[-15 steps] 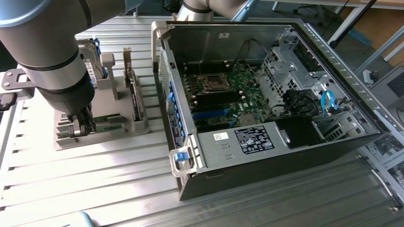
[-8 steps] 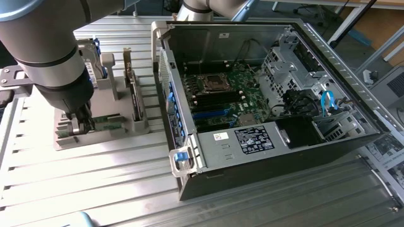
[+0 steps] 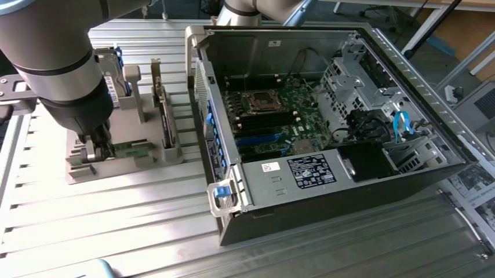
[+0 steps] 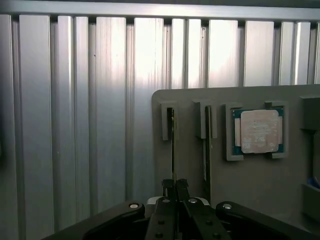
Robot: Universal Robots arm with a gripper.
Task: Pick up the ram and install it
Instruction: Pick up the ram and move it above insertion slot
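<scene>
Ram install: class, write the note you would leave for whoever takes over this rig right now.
Hand: shut on the ram, pinching its thin edge.
Ram: standing on edge in its slot in the grey holder, which sits to the exterior view's left of the open computer case.
Done: grasp made; the ram is not yet lifted out.
Left: take the ram out of the holder, bring it to the motherboard and seat it.

This looks like a robotics lab or test workshop — an industrial robot arm [image 3: 54, 58] stands over a ribbed aluminium-profile table [image 3: 116, 226], which carries an opened desktop computer case [image 3: 255, 185] with its motherboard [image 3: 279, 116] bared, and a grey parts fixture [image 4: 260, 192].
</scene>
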